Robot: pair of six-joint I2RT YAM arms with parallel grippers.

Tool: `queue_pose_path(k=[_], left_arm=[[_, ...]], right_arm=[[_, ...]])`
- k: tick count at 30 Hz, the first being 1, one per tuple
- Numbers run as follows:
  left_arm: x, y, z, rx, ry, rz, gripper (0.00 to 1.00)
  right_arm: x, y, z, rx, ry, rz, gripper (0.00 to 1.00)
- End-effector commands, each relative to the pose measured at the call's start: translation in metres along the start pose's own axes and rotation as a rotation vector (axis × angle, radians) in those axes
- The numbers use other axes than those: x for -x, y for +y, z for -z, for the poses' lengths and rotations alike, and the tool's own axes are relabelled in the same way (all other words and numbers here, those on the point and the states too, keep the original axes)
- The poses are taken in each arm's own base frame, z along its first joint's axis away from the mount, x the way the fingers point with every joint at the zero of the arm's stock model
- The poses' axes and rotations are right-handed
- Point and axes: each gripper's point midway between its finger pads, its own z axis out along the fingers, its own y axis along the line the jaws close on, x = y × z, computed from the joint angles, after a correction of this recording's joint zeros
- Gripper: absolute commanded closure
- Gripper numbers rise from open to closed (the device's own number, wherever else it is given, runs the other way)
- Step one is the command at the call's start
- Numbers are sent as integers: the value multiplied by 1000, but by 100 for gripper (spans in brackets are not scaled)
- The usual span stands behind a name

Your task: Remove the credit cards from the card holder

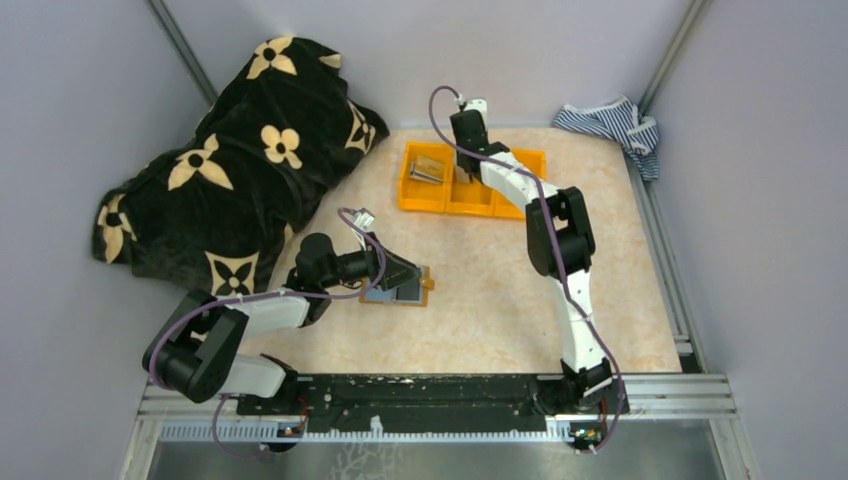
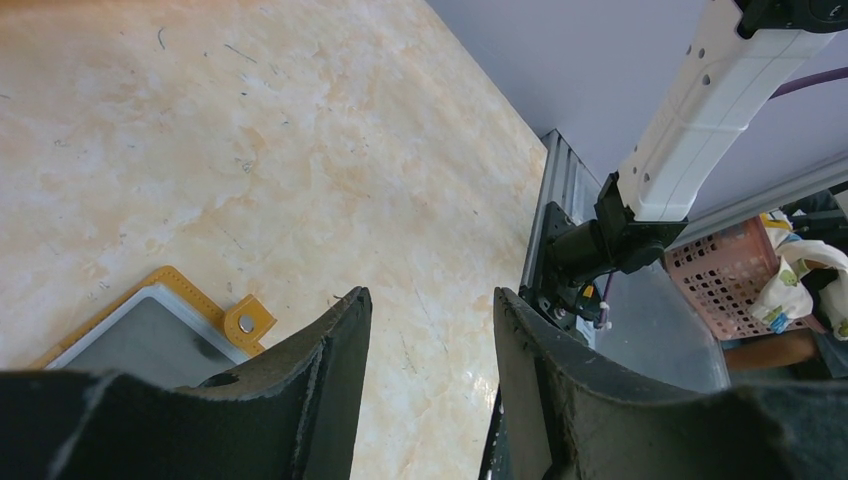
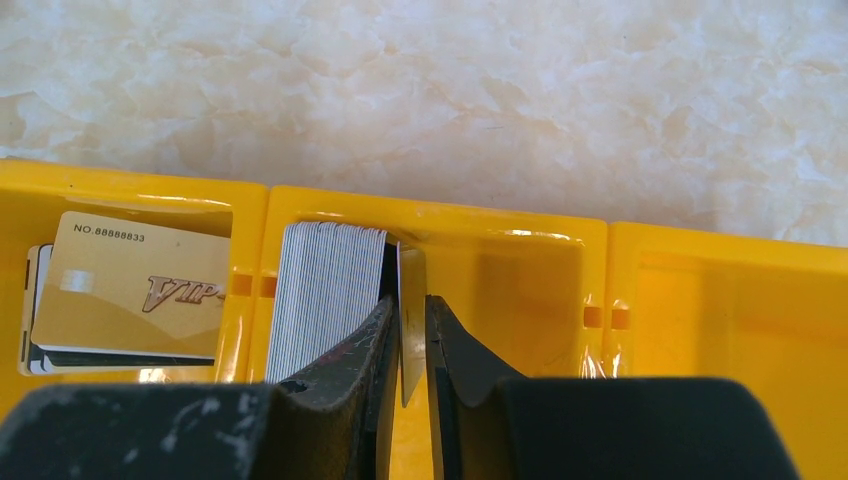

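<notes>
The card holder (image 1: 412,293) lies open on the table, orange-tan with a grey-blue inside and a snap tab (image 2: 247,322). My left gripper (image 1: 398,272) hovers over its right part, open and empty; in the left wrist view (image 2: 430,300) the holder (image 2: 150,340) lies to the left of the fingers. My right gripper (image 1: 466,165) reaches down into the middle compartment of the orange bin (image 1: 428,205). In the right wrist view (image 3: 411,305) it is shut on one card (image 3: 412,268) held edge-on, next to a standing stack of cards (image 3: 325,290).
A gold VIP card (image 3: 140,290) lies on others in the bin's left compartment; the bin's right compartment (image 3: 730,310) holds nothing. A black flowered blanket (image 1: 230,170) covers the table's left back. A striped cloth (image 1: 610,122) lies at the back right.
</notes>
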Motion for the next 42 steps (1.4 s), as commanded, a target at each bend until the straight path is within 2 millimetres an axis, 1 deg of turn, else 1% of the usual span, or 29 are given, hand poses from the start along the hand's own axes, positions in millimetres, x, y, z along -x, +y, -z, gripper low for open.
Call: queue_pose_path(k=[1,14,18,20,23,24,25,26,28,29,30,31,32,33,34,35,36,37,39,41,42], left_arm=[[-1,-6,0,-38,0,-22,46],[-3,-7,-1,-45,2,-19,46],[-3,-7,-1,-46,1,-19,46],[-2,-7,-1,-47,-3,-21,46],[0,-7,-1,-42,-9,-22,46],[0,-5,-1,-31,-11,-16,46],[-1,-1,-1,-12,-13,-6,46],[-1,3,-2,15,-15,8,45],[0,22,-2,124,-20,61,42],[1,31,-1,182,-27,72,41],[3,39,1,231,-39,71,41],[4,45,5,277,-52,69,28],[6,50,8,314,-67,60,6],[7,52,10,332,-74,42,1],[6,53,12,339,-72,35,1],[4,55,13,350,-68,46,1],[3,54,14,355,-69,59,0],[2,53,16,360,-77,71,1],[-1,53,23,379,-106,92,6],[-4,55,29,403,-114,100,9],[-7,57,31,414,-104,102,11]], right_arm=[[58,15,37,64,-129,-33,83],[80,18,57,79,-176,-34,83],[87,17,66,84,-190,-38,83],[90,14,74,82,-203,-44,83],[95,3,95,78,-243,-59,83],[98,-1,105,81,-266,-67,83],[95,-6,114,85,-278,-70,84],[94,-11,125,92,-296,-78,84],[87,-24,148,87,-318,-121,82],[89,-32,171,102,-339,-179,82],[81,-38,184,115,-329,-249,68],[66,-39,193,155,-290,-329,34],[51,-34,201,235,-253,-371,23],[38,-24,209,343,-230,-391,23],[25,-13,220,442,-207,-391,27],[6,-5,228,502,-173,-381,35],[-9,4,237,532,-148,-371,44],[-31,17,249,552,-117,-332,50],[-62,31,264,509,-88,-248,58],[-93,49,277,533,-42,-194,65],[-106,57,281,555,-19,-180,71]])
